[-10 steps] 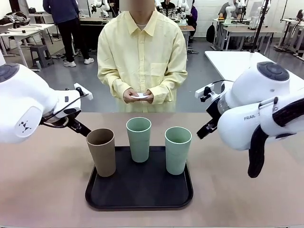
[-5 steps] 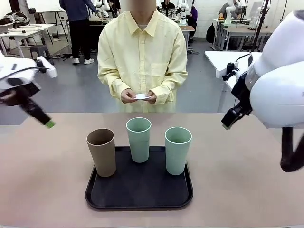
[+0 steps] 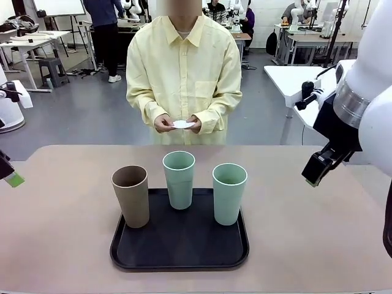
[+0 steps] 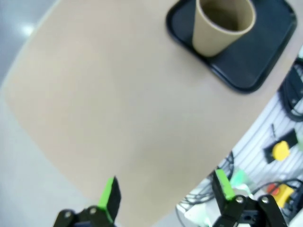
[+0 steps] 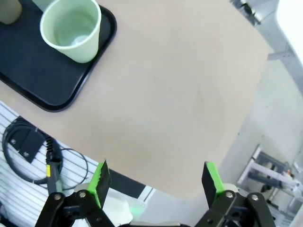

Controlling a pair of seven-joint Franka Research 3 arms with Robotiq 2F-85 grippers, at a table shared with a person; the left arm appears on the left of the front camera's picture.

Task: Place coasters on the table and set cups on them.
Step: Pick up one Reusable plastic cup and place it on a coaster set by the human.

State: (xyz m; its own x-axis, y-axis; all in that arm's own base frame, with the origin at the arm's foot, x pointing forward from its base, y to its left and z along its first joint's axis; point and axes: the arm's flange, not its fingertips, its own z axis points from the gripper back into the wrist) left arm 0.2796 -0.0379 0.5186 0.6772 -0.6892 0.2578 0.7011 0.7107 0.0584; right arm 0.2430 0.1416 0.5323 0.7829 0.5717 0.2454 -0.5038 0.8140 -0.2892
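A person at the far side of the table [image 3: 306,245] holds the white coasters [image 3: 181,124] in both hands at waist height. The cups stand upright on a black tray [image 3: 179,248]: a tan one [image 3: 131,196] on the left, a mint one [image 3: 179,179] in the middle, another mint one [image 3: 229,193] on the right. My left gripper [image 4: 165,194] is open and empty over the table's left edge, far from the tan cup [image 4: 222,23]. My right gripper [image 5: 156,178] is open and empty above the table's right edge, away from the right mint cup [image 5: 72,29].
In the front view one green fingertip [image 3: 13,179] of my left gripper shows at the left border, and my right gripper [image 3: 318,168] hangs at the right. Bare tabletop lies on both sides of the tray [image 5: 42,71]. White tables and other people are farther back.
Both arms have swung outward from beside the cups to the table's left and right edges. The person's hands, the tray and the cups have stayed put.
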